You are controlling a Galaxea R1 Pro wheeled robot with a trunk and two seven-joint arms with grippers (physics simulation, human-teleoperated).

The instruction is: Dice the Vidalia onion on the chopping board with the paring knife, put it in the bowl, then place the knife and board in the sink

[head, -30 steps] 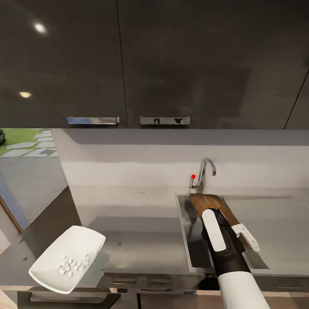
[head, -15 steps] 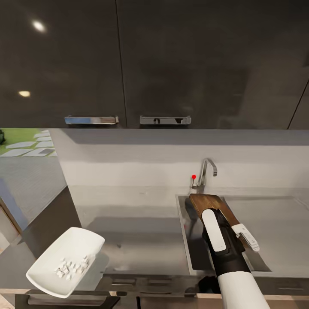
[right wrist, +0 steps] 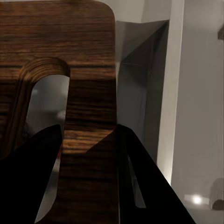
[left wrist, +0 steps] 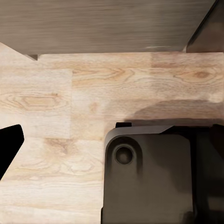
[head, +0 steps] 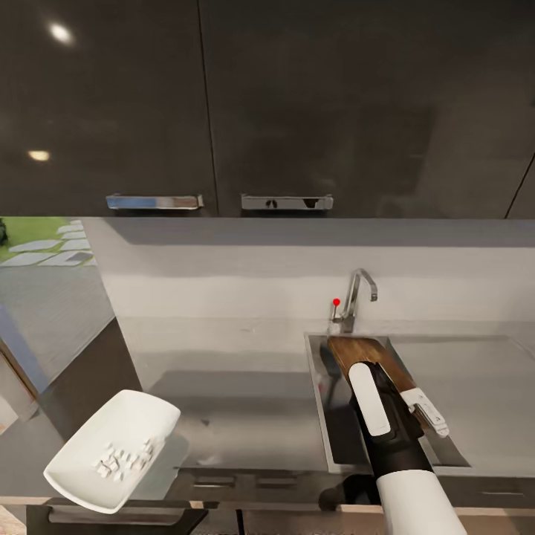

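Nearby, tap (head: 355, 293) behind chopping board (head: 368, 357)

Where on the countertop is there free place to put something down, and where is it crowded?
Free: the countertop between the bowl and the sink, and the flat wing right of the basin. Crowded: the basin, where the right gripper holds the chopping board, and the front left corner, where the bowl overhangs.
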